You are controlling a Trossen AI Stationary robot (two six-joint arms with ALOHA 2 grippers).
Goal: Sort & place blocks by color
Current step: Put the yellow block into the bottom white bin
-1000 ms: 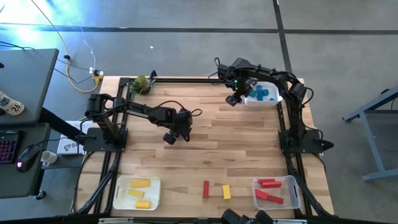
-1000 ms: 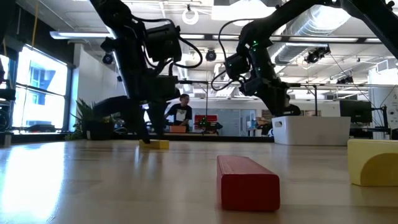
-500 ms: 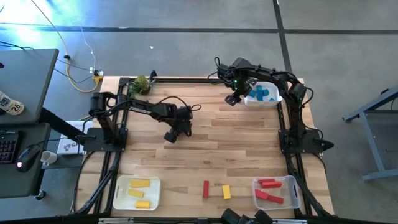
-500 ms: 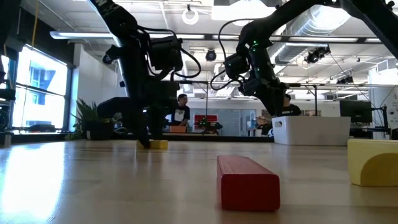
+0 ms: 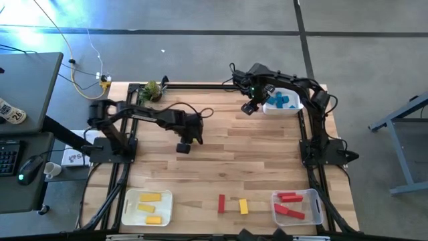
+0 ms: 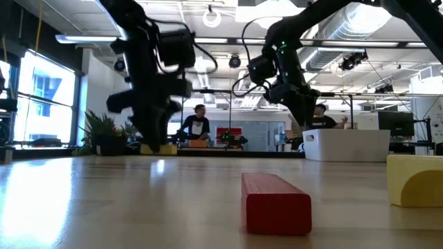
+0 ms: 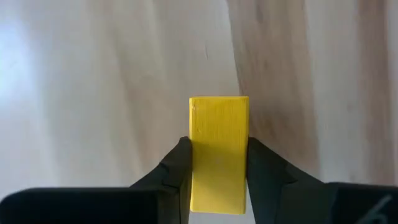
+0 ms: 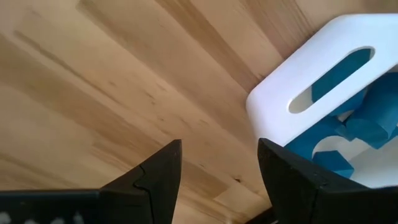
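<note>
1. Three plastic bins point(image 5: 148, 195) stand on the wooden worktop point(image 5: 227, 167), one for each colour.
2. Left tool point(image 7: 217, 163) is clamped on a yellow rectangular block point(image 7: 217, 152), mid-worktop, probably for carrying.
3. Right tool point(image 8: 219, 165) hangs open, empty, beside the blue bin point(image 8: 292, 87).

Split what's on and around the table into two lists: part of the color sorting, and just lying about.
Part of the job:
- yellow block in the left gripper
- yellow bin
- red bin
- blue bin
- loose red block
- loose yellow block

Lying about:
- green leafy clump
- mouse
- cables
</note>
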